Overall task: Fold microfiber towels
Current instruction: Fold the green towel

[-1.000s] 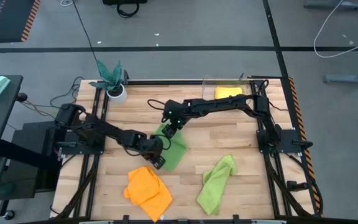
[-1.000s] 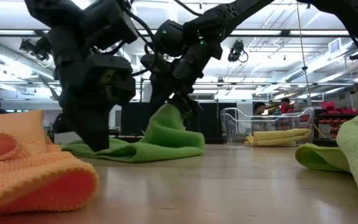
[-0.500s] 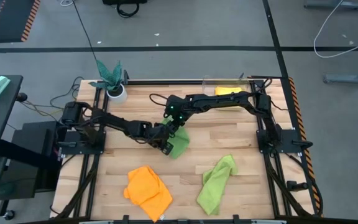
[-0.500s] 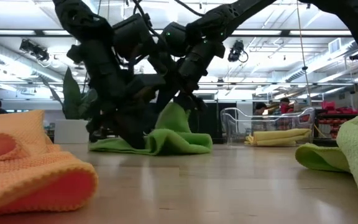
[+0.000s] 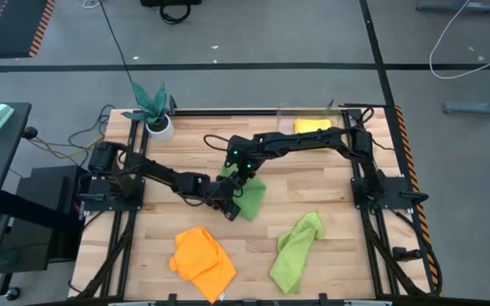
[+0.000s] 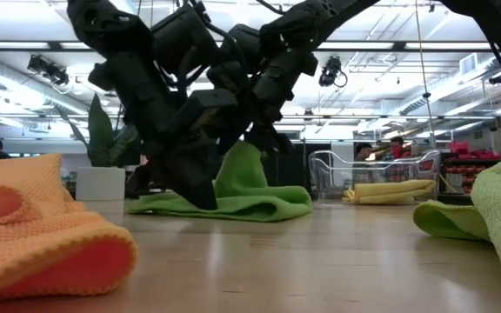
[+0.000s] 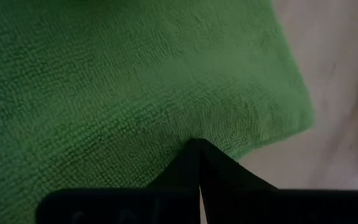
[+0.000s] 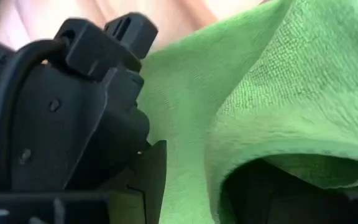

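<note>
Overhead, both arms meet at the green towel mid-worktop; the left tool is pinched together on its near edge. Low down, the right tool holds a raised fold, fingers apart around it.

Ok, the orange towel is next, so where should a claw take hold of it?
Probably the orange towel by its pointed corner facing away from the plant, coming straight down from above. The towel lies rumpled and bulging, and that corner sticks out clear of the heap.
</note>
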Controlling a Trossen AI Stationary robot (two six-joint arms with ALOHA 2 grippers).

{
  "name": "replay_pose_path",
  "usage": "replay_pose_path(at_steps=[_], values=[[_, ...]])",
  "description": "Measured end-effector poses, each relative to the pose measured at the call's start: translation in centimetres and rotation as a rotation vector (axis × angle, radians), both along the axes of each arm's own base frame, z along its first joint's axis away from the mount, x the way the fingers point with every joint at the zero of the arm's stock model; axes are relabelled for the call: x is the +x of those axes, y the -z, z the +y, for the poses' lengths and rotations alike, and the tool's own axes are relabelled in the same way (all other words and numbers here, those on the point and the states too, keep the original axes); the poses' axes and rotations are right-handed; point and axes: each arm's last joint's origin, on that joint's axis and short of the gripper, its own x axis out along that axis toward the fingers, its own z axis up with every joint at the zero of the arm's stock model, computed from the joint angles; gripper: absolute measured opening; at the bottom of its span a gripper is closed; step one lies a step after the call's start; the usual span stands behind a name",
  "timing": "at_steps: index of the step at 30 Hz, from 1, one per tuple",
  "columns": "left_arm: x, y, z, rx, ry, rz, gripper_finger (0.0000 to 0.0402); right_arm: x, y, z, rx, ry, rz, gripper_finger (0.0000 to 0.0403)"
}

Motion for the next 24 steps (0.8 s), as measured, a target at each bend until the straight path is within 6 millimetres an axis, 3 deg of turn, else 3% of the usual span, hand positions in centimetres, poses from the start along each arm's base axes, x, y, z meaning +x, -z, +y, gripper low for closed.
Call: replay_pose_path(at_steps=[9, 15, 24], values=[[-0.2, 0.0, -1.6, 0.023, -0.017, -0.003, 0.0012, 0.2, 0.0, 2.1, 0.02, -0.01, 0.013, 0.0155], [-0.4, -0.3, -2.5, 0.055, -0.021, -0.024, 0.0011, 0.0, -1.1, 3.4, -0.017, 0.006, 0.0, 0.0155], [-0.6, -1.2, -2.9, 0.07, -0.016, -0.045, 0.0009, -0.1, -1.9, 4.2, 0.017, 0.047, -0.002, 0.0155]])
